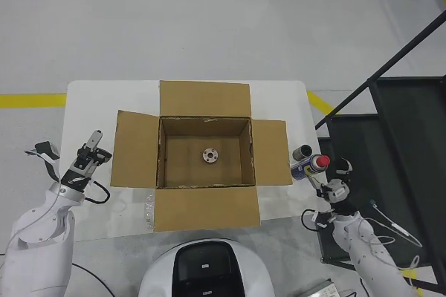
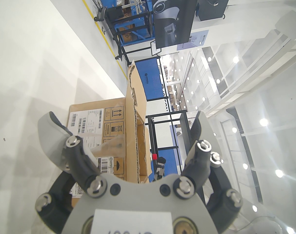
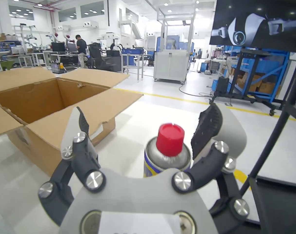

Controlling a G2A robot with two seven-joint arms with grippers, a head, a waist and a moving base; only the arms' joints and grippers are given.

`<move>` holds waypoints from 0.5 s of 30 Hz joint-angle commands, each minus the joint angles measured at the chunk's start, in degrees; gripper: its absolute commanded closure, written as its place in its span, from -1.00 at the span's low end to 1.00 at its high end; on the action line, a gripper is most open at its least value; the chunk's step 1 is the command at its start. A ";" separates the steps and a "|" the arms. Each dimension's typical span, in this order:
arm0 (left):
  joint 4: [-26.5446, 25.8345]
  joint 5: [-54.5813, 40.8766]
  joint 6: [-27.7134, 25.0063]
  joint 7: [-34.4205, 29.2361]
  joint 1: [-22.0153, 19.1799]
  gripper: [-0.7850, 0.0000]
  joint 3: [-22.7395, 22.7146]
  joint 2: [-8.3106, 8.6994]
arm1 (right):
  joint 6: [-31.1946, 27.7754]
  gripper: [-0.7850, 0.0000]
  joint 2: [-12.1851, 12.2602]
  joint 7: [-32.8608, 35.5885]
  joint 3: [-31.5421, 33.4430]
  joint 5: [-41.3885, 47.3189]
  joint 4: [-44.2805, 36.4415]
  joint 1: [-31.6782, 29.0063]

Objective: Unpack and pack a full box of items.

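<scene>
Worktop: one white rectangular table (image 1: 89, 96) is seen. Strips of its surface show along the left edge, at both far corners and in a narrow band by the right edge.
Frame: one black metal stand (image 1: 401, 126) is set just off the right edge, near the right arm.
Box: one brown cardboard box (image 1: 134, 148) is placed at the middle of the worktop, with all four flaps folded out flat. The far flap comes close to the far edge, the near flap lies towards the front edge, and the right flap stops near the right edge.
Left gripper (image 2: 124, 114): it is held over the strip between the left flap and the left edge. Its fingers are spread and nothing is gripped.
Right gripper (image 3: 144, 108): it is held at the right edge with its fingers released and wide. The can sits between them, and contact with the pads cannot be told.
Spray can: one blue-and-yellow metal can with a red cap (image 3: 169, 139) stands upright at the right edge.
Cylinder: one grey-topped round container (image 1: 302, 152) is seen just beside the can, on its far side.
Bottle: one clear plastic item (image 1: 148, 206), probably a bottle, lies by the front-left corner of the box.
Ring: one small round piece (image 1: 209, 155) lies on the box floor, near its middle.
</scene>
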 commanded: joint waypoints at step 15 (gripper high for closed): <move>0.00 0.00 0.00 0.00 0.00 -1.00 0.00 0.00 | -12.93 -1.00 2.60 37.00 2.77 -9.83 -37.76 -6.37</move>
